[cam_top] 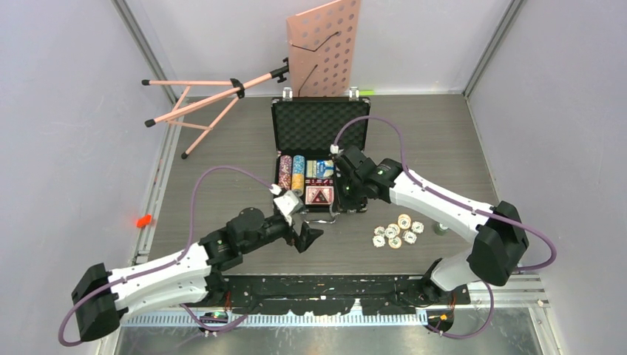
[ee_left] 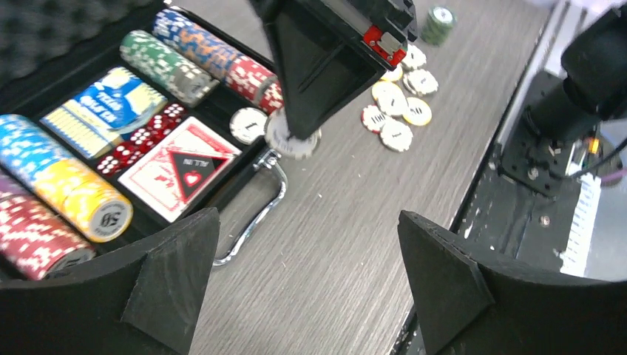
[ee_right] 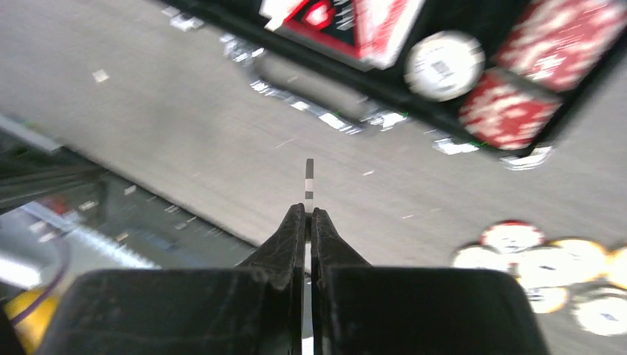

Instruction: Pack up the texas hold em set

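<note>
the right pincer (ee_right: 307, 213) is pinched shut on a single chip (ee_left: 293, 140), held on edge between its tips. it sits just outside the briefcase (cam_top: 318, 122) at the near right corner, beside the handle (ee_left: 255, 218). the left pincer (ee_left: 307, 229) stands wide and holds nothing, hovering over the desk (cam_top: 444, 148) just in front of the briefcase's near edge.

the step in hand looks like ferrying stray chips into the case one by one. the briefcase lies open with its lid up on the far side. chip rows (ee_left: 174, 63), card decks (ee_left: 181, 166) and red dice (ee_left: 144, 137) are bedded in its tray. loose chips (cam_top: 395, 231) lie clustered on the desk to the right of its near corner, with a lone green chip (cam_top: 441, 229) further right. next, i judge, the held chip must be lifted over the rim to the near end of the green row, where a white chip (ee_left: 248, 124) lies flat, then released. so thin an edge grip could let it twist.

the left wrist view shows the grip from outside, with the chip's round face below the tips. the right wrist view is blurred and gives only a striped sliver beyond the closed tips. only the top view shows both arms and the pink music stand (cam_top: 325, 48) behind the briefcase.
</note>
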